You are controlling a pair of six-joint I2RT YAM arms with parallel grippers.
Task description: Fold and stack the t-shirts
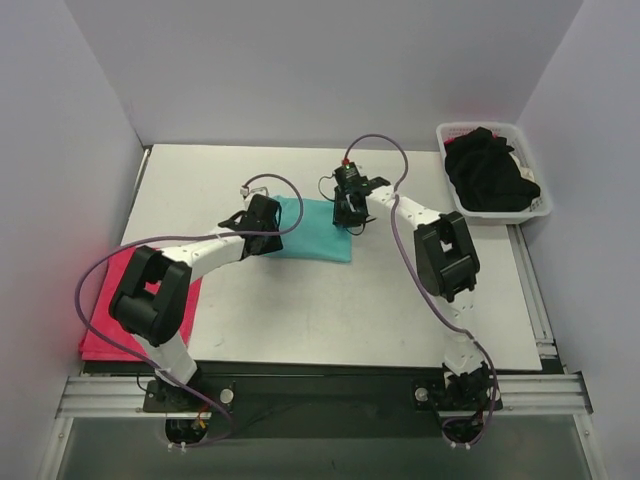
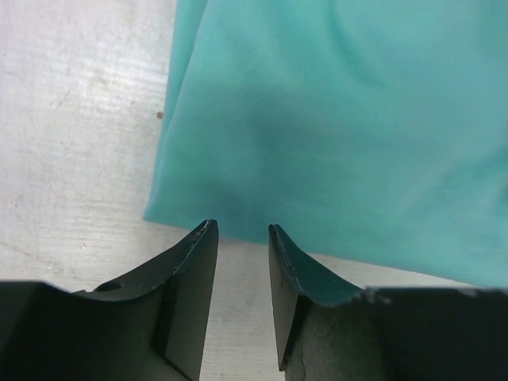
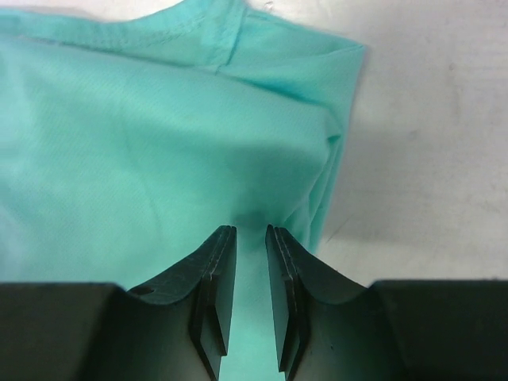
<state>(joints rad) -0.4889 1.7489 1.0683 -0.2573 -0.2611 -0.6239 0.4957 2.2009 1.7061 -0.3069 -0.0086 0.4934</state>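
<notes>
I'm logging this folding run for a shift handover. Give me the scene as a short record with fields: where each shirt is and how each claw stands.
teal t-shirt: folded, flat on the table, between the two claws
left claw: open, tips at the shirt's left edge, nothing between them
right claw: narrowly open, over the shirt's right part, no cloth visibly pinched
pink t-shirt: flat at the table's left edge, partly under the left arm
black t-shirts: heaped in the white basket, far right corner

pink-red shirt (image 1: pixel 97 325) half hidden under left arm (image 1: pixel 150 290); black shirts (image 1: pixel 490 170) in basket (image 1: pixel 500 216) bunched, count unreadable; teal shirt (image 2: pixel 357 119) cropped in wrist views
</notes>
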